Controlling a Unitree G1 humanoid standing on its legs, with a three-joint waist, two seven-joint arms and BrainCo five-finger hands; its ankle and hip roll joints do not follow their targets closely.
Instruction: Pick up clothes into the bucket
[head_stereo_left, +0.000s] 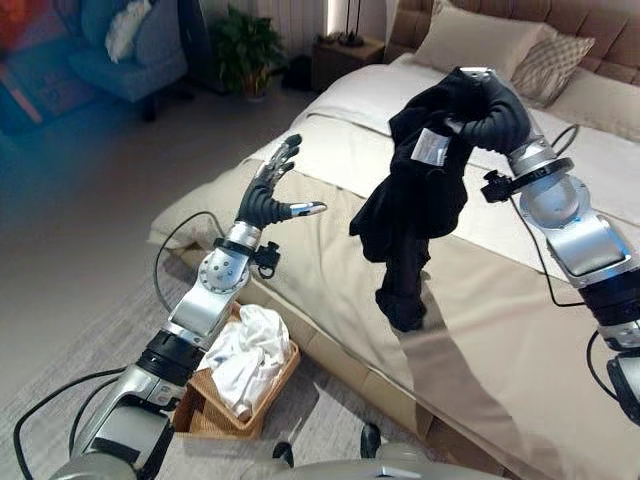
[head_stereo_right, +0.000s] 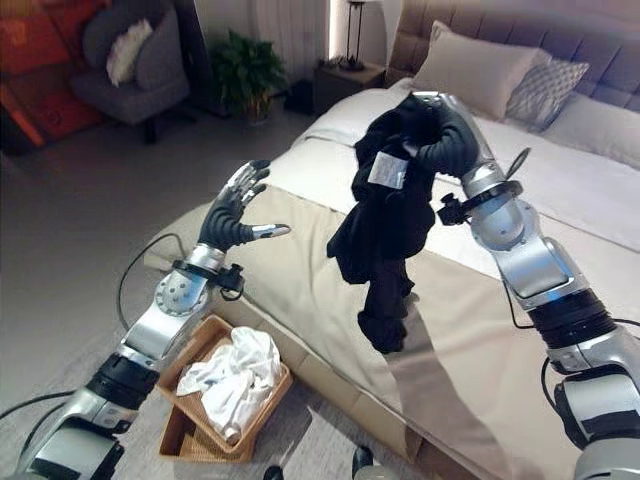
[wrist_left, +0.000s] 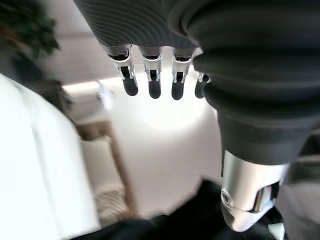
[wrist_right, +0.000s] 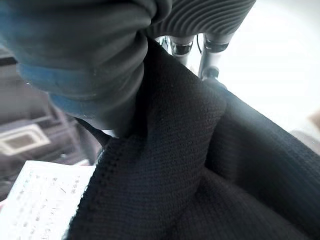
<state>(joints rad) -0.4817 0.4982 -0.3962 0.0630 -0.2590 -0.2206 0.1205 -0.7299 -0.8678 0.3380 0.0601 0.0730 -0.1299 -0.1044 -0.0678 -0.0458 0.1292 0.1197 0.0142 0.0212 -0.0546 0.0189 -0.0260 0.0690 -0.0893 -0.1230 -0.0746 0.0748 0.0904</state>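
Down by the bed's foot: wicker basket (head_stereo_left: 262, 404), white clothes (head_stereo_left: 245, 355) already inside. Above the bed (head_stereo_left: 500, 330), black garment (head_stereo_left: 415, 215) dangling clear, pinched in right hand (head_stereo_left: 487, 108) for carrying over. Left hand (head_stereo_left: 272, 190) raised beside it, fingers spread, holding nothing.

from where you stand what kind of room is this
Most likely a bedroom. A made bed with pillows against a padded headboard, a nightstand beside it, and an armchair across the floor. The right hand holds a black garment above the bed.
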